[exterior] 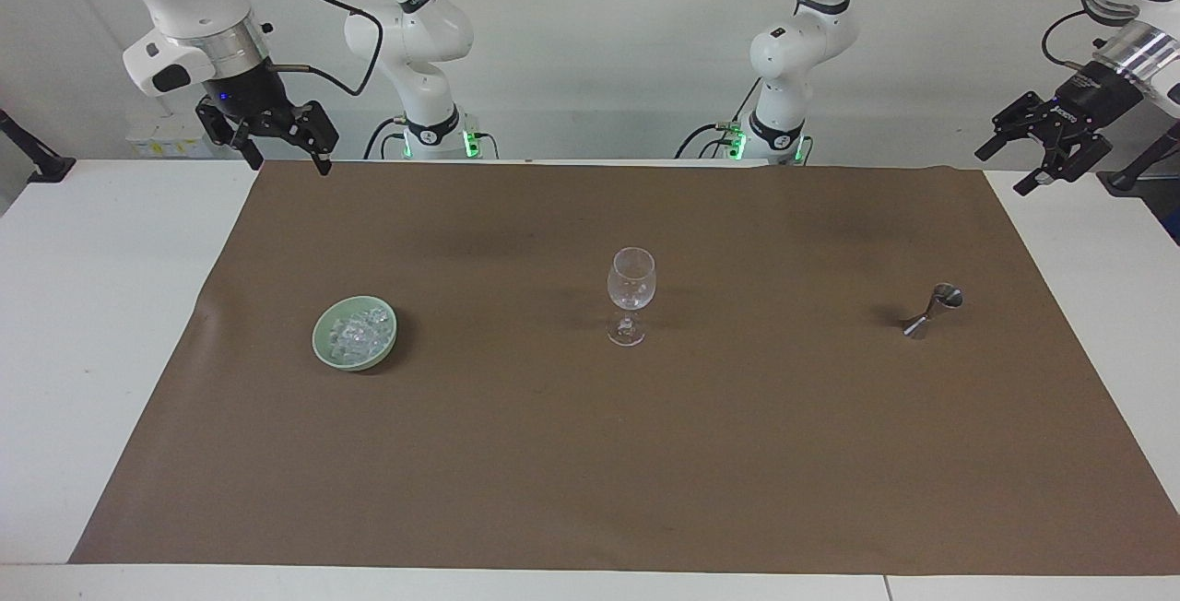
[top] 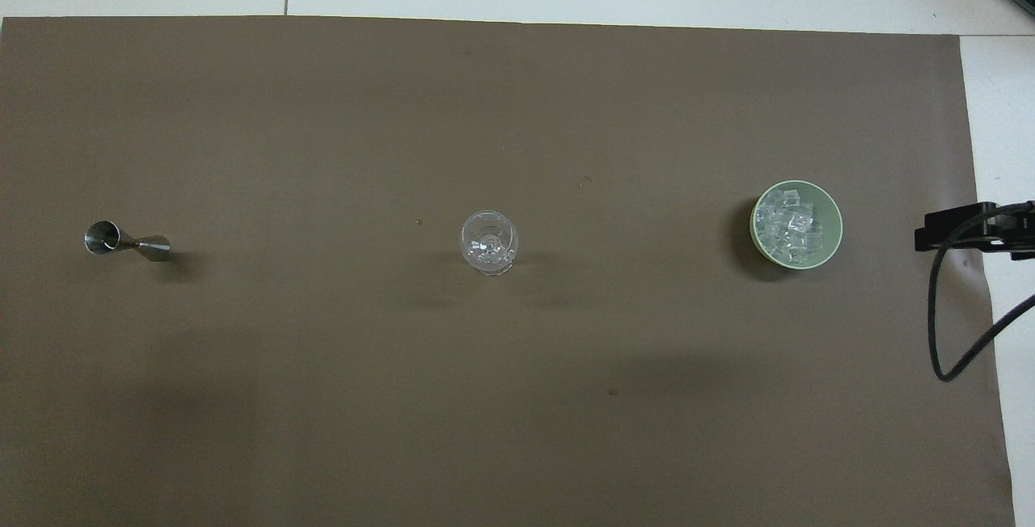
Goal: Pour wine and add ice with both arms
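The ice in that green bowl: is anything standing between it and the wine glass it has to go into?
Nothing visible does. The ice sits in the green bowl toward the right arm's end; only bare brown mat separates it from the wine glass. The jigger stands toward the left arm's end.

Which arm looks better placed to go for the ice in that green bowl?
Probably the right. Its end effector hangs open at the table end where the green bowl of ice sits. The left end effector, also open, is up over the other end, by the metal jigger.
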`<state>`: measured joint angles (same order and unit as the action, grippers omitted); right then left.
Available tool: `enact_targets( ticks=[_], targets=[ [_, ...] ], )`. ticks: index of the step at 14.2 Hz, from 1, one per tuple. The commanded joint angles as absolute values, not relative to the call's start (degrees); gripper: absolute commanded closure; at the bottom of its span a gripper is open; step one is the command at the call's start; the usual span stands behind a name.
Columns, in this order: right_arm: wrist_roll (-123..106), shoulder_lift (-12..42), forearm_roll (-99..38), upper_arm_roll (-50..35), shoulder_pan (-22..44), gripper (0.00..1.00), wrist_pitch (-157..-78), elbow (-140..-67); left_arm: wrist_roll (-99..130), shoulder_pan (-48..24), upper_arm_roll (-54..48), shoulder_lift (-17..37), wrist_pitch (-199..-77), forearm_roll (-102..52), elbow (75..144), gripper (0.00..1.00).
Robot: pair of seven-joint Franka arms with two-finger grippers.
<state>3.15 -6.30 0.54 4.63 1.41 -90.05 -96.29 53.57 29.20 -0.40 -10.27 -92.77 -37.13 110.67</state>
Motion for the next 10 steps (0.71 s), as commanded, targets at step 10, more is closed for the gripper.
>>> enact_targets(
  ticks=[10],
  targets=[
    [1.93,-7.65,0.00,4.57,1.23,0.00,-90.09,-97.65,58.80,35.07,-0.97,-11.16,-99.40,-48.07,119.70,0.00]
  ],
)
